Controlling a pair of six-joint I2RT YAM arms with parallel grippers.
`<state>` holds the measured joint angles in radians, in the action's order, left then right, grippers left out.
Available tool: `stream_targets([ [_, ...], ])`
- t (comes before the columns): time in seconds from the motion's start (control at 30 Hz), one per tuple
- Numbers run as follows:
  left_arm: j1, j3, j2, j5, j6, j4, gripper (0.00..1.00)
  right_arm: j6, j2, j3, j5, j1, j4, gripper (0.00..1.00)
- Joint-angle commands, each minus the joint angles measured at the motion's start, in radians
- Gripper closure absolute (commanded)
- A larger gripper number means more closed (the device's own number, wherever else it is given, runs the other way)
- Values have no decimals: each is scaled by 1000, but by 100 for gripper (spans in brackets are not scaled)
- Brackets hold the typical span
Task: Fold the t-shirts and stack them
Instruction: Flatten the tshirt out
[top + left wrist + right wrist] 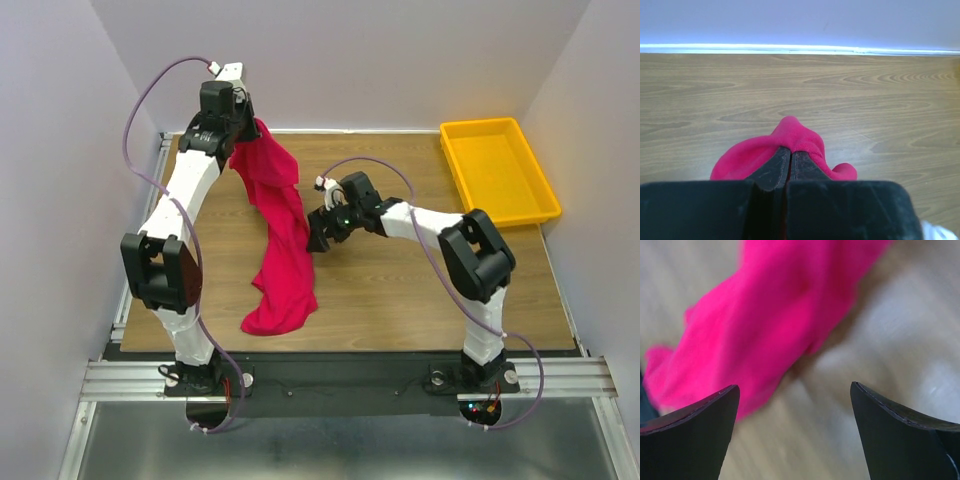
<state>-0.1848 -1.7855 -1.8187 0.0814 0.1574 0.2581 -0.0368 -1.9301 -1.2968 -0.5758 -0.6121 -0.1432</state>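
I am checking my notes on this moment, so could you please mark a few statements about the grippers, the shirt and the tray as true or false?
1. The left gripper is shut on the t-shirt. True.
2. The right gripper is clamped on the t-shirt as well. False: its jaws stand open beside the cloth, with nothing between them.
3. The t-shirt lies folded in the yellow tray. False: it hangs unfolded from the left gripper, and its lower end rests on the table.
4. The yellow tray sits at the far right corner of the table. True.
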Motion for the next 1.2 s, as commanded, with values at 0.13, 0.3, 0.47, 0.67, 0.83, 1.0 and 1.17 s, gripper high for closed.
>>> stream_targets([
  [0.13, 21, 83, 159, 32, -22, -39, 100, -210, -164, -209, 119, 15, 119, 6],
  [0.3, 28, 130, 202, 57, -15, -49, 100, -241, -217, -272, 62, 12, 117, 17],
  [0.47, 36, 164, 232, 61, -12, -51, 100, -259, -250, -317, 14, 2, 119, 67],
  [0.67, 65, 228, 291, 55, -12, -56, 100, -128, -114, -227, 172, 9, 97, 99],
  [0.83, 85, 316, 435, 75, 8, -82, 100, 213, 199, -139, 66, 125, -46, 99],
  [1.0, 85, 451, 605, 185, 86, -189, 100, 400, 371, -194, 54, 189, -262, 100],
  [1.17, 85, 505, 728, 288, 205, -253, 100, 462, 485, -326, 117, 221, -383, 99],
])
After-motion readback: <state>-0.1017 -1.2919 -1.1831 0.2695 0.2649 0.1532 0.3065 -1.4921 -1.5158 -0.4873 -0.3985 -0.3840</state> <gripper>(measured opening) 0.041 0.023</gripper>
